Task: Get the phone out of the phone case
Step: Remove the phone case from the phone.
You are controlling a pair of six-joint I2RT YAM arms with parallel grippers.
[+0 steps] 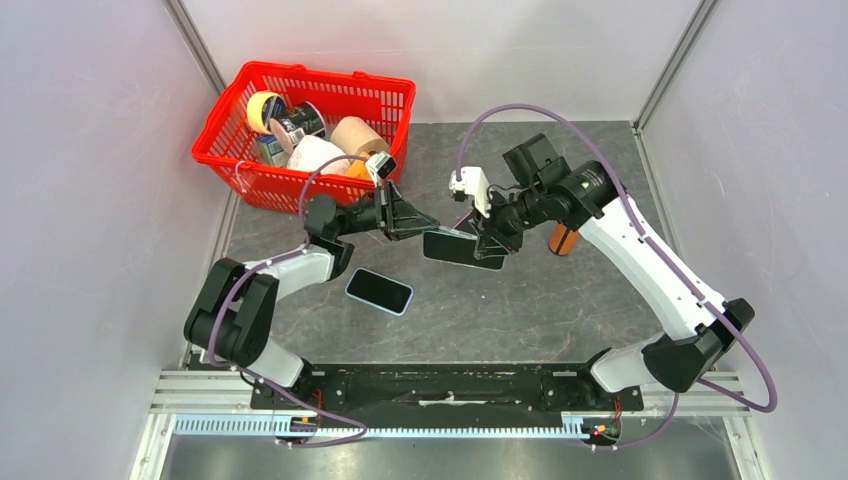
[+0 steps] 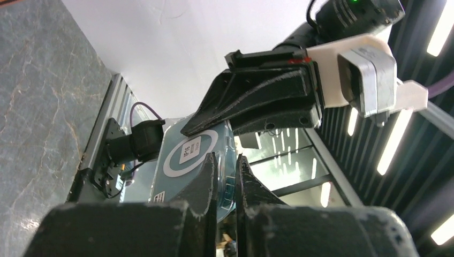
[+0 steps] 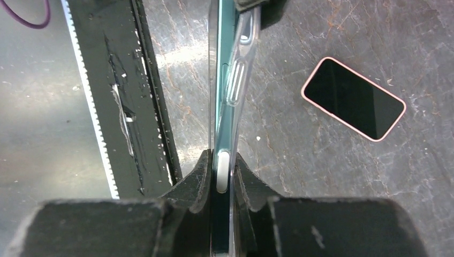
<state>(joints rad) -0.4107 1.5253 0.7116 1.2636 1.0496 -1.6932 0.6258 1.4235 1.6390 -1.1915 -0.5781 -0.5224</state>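
Hanging in mid-air between the two arms, the phone (image 1: 455, 248) sits in its phone case (image 3: 243, 64). The right gripper (image 3: 221, 161) is clamped across both, edge-on. The left gripper (image 2: 226, 160), facing it, pinches the case's end. A second handset (image 1: 380, 291) lies on the table (image 1: 560, 300) below the left gripper.

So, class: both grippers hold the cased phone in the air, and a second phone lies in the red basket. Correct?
No. The second phone lies on the table, outside the red basket, as the top external view shows. The left gripper and right gripper do hold the cased phone in the air.
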